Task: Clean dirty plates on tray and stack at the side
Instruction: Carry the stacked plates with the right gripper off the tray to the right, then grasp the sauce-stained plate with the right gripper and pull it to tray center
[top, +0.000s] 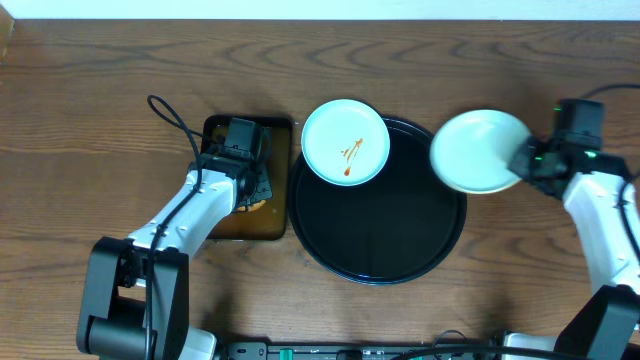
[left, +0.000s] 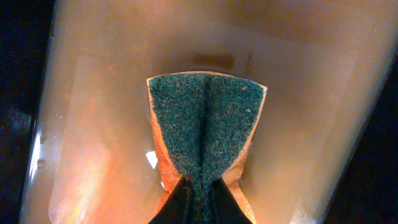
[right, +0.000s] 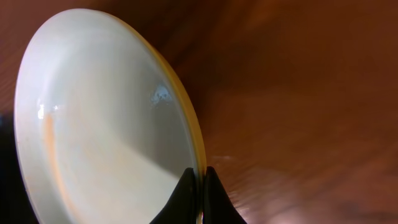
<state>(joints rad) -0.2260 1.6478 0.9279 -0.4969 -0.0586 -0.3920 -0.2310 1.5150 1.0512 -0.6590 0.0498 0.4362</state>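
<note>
The right gripper (right: 200, 190) is pinched shut on the rim of the pale yellow plate (right: 106, 124), its two dark fingers (right: 185, 200) nearly meeting, with only the thin edge of the plate between them. In the wrist view the plate stands edge-on to the fingers, its glossy inner face showing no sauce, with blurred wood-grain tabletop (right: 298, 93) behind it. From overhead, this plate hangs over the upper right rim of the large black tray (top: 380, 235), partly over the tray and partly over the table, with the gripper gripping its right edge.

The left gripper (left: 199, 202) is closed on a sponge (left: 205, 124), squeezing its near end so that a crease runs up the middle of the green scouring face; an orange layer shows along its edges. The sponge is over the floor of the small rectangular brown tray (top: 220, 225), which lies just left of the black tray.

A pale blue plate (top: 345, 125) lies at the upper left of the black tray, overlapping its rim, face up, with a thin orange-brown sauce squiggle (top: 350, 157) near its middle.
</note>
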